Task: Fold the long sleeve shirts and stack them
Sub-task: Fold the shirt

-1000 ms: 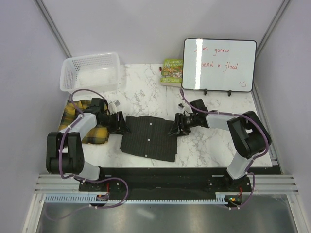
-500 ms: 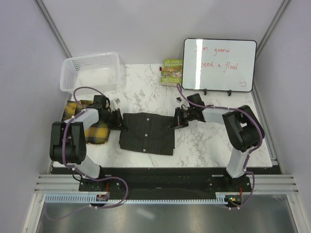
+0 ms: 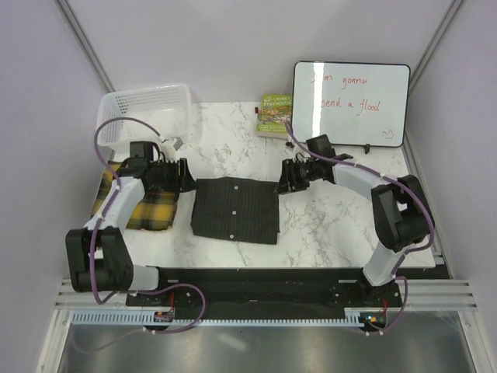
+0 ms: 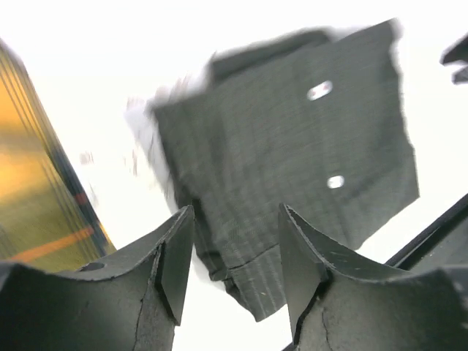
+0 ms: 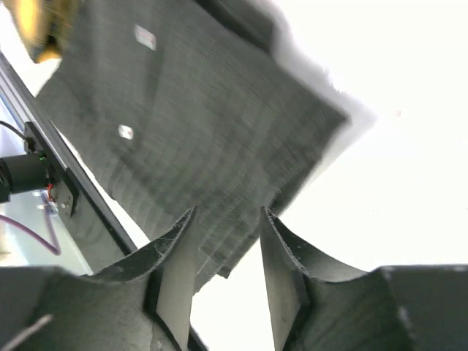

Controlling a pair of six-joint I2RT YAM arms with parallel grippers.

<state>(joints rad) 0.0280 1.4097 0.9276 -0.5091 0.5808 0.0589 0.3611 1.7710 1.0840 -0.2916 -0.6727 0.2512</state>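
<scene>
Since a second ago, the dark pinstriped shirt (image 3: 235, 210), already a compact, roughly square fold, has only shifted slightly toward the back and straightened a little. It lies flat near the middle of the marble table (image 3: 342, 225), white buttons facing up. Both arms have drawn back to its far corners. I see the left gripper (image 4: 235, 219) just off the far-left corner, fingers moderately apart and holding nothing; the cloth shows beyond the gap. The right gripper (image 5: 228, 216) sits at the far-right corner in the same condition: parted, no fabric between the pads. The yellow-and-black plaid shirt (image 3: 144, 208) lies apart at the table's left edge, partly under the left arm, not stacked. Behind stand a white mesh basket (image 3: 144, 113), a green book (image 3: 276, 115) and a whiteboard (image 3: 351, 103).
</scene>
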